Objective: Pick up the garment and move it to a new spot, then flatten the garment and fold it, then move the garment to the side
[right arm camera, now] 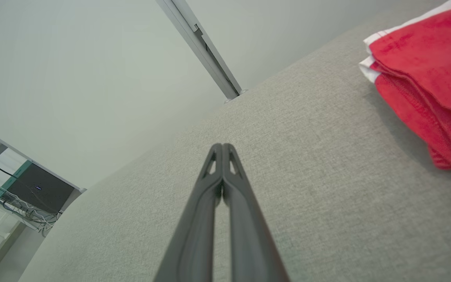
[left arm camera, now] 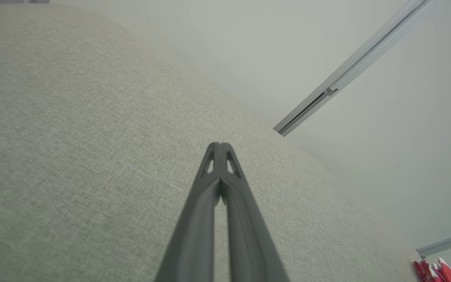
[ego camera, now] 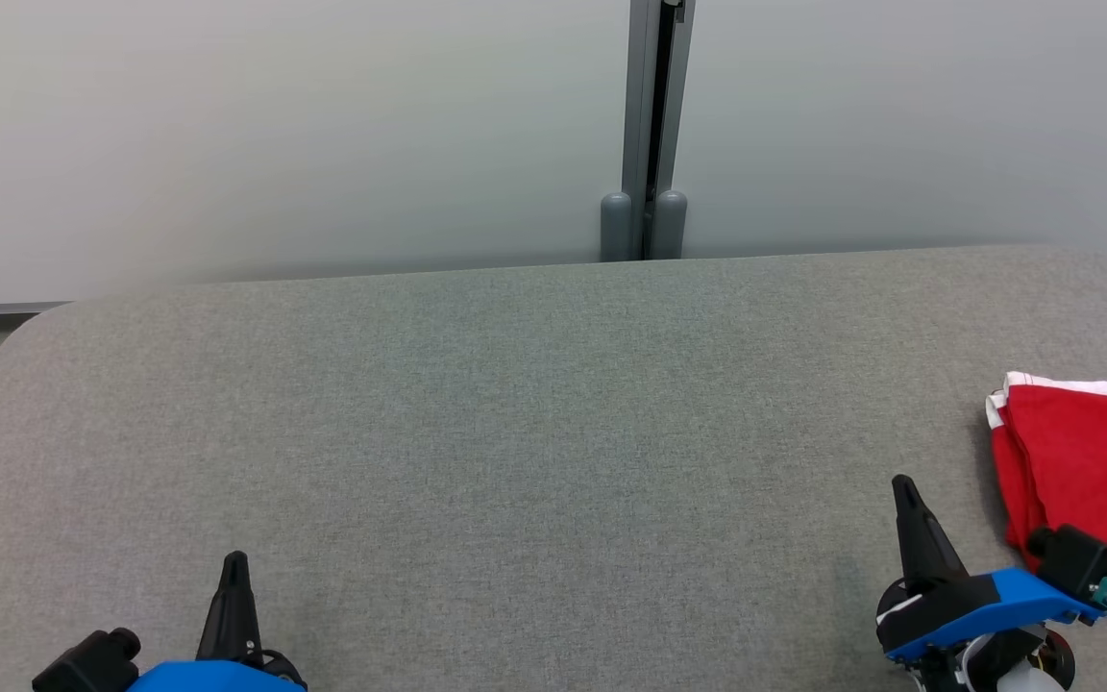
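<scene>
Grey woven fabric covers the desk [ego camera: 515, 404], which has rounded far corners and runs across the whole head view. A pale wall [ego camera: 275, 125] stands behind it, divided by an upright metal post [ego camera: 650, 115] with two rounded grey caps at its foot.

Item under task: the garment [ego camera: 1082, 452], red with white edging, lies folded in layers on the desk at the robot's far right, cut off by the edge of the head view. In the right wrist view its stacked folds show one above another, white trim on the far side.

Left gripper [ego camera: 234, 567]: low at the near left, over bare desk, well apart from the garment. In the left wrist view its jaws are pressed together at the tips, nothing between them.

Right gripper [ego camera: 904, 490]: near right, just beside the garment's left side, fingers pointing up the view and apart from the cloth. A black block on its wrist overlaps the garment's near corner in the head view; contact cannot be told. Its jaws are likewise drawn tight together and hold nothing.

Past the desk's end, the right wrist view shows a dark box [right arm camera: 39, 192] with loose cables [right arm camera: 26, 207].
</scene>
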Motion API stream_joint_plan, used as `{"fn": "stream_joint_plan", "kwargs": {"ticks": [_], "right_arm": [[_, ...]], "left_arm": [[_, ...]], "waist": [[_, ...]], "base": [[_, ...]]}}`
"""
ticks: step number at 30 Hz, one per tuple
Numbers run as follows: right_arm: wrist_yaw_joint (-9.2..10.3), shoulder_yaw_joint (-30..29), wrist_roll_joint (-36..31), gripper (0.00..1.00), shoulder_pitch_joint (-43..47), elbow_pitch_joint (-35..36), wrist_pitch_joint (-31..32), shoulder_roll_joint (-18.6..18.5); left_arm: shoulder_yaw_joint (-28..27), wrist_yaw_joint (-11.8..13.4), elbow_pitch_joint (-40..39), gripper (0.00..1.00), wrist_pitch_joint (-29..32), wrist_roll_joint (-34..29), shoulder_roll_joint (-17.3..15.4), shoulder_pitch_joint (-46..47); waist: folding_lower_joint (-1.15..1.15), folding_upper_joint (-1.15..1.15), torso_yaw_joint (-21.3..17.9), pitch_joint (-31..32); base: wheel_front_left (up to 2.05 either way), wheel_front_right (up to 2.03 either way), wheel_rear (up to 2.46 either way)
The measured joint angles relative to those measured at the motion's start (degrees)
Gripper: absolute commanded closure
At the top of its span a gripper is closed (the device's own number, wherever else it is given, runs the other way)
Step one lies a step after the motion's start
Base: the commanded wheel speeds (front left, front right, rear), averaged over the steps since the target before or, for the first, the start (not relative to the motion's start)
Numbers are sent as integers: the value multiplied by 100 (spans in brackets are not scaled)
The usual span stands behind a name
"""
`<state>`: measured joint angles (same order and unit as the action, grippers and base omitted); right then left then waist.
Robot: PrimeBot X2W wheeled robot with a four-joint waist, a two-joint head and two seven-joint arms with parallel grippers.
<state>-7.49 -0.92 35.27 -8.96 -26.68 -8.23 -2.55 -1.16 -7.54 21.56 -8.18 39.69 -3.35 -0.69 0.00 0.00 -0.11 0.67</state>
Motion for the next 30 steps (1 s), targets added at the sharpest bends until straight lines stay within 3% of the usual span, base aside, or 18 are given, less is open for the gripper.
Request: {"fn": "stream_joint_plan", "kwargs": {"ticks": [30], "right_arm": [[1, -223, 2259, 100, 109, 503, 581, -2]], "left_arm": [[-202, 0, -300, 100, 578, 2087, 14, 270]], "waist": [[0, 0, 3, -25]], "base": [[0, 0, 0]]}}
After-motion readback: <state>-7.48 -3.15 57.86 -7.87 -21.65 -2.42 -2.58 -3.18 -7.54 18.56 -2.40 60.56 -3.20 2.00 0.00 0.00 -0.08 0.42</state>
